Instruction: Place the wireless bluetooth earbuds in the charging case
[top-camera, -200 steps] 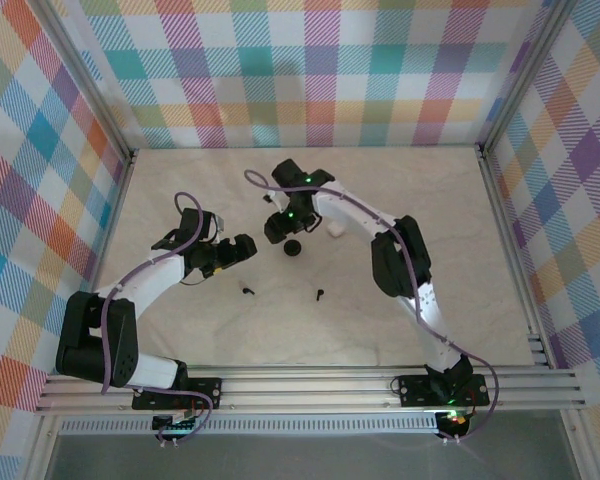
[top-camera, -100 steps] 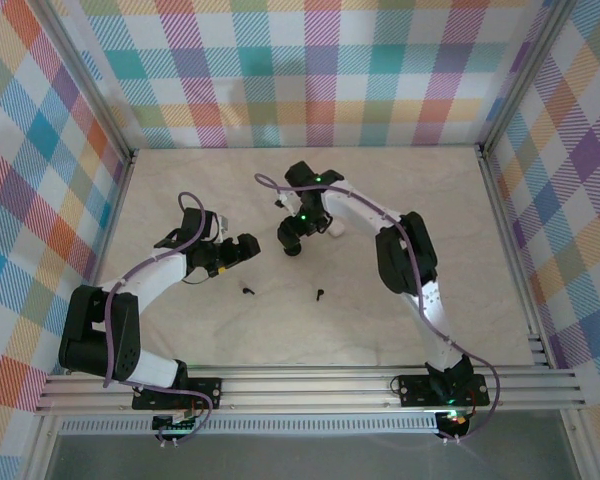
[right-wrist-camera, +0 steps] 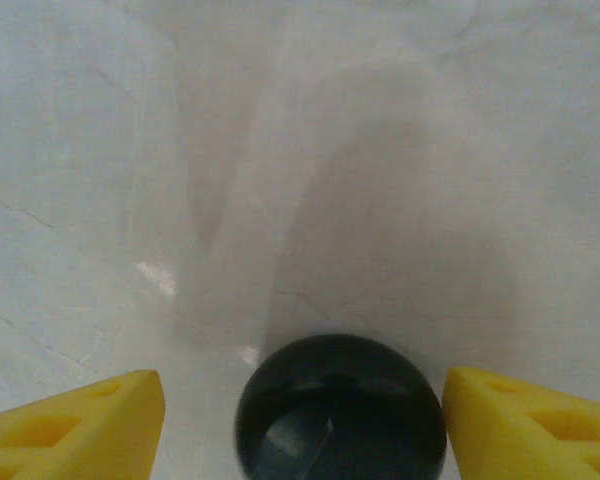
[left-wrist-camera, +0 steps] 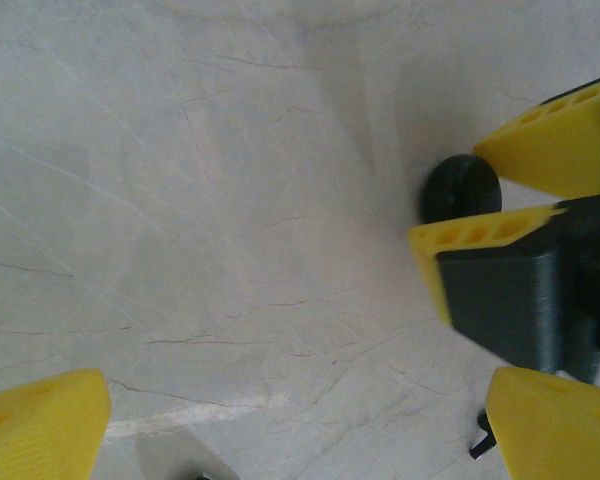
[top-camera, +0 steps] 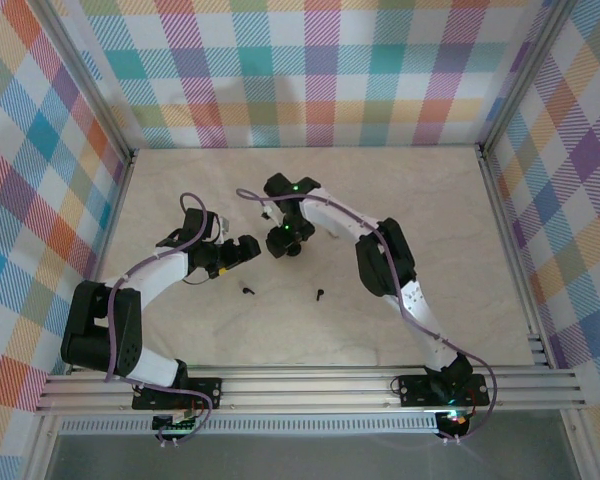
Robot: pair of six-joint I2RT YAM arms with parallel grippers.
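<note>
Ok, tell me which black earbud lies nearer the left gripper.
The left earbud, close beside the left gripper; the other earbud lies further right.

The right gripper (top-camera: 283,240) hangs over the black case (top-camera: 295,249) (left black earbud (top-camera: 247,291) and right black earbud (top-camera: 319,295) lie nearer).

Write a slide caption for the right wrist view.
Right claw open, yellow fingertips flanking a round black case on the pale table.

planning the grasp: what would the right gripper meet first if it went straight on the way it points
Probably the round black charging case, lying just ahead between its yellow fingers; depth is unclear.
</note>
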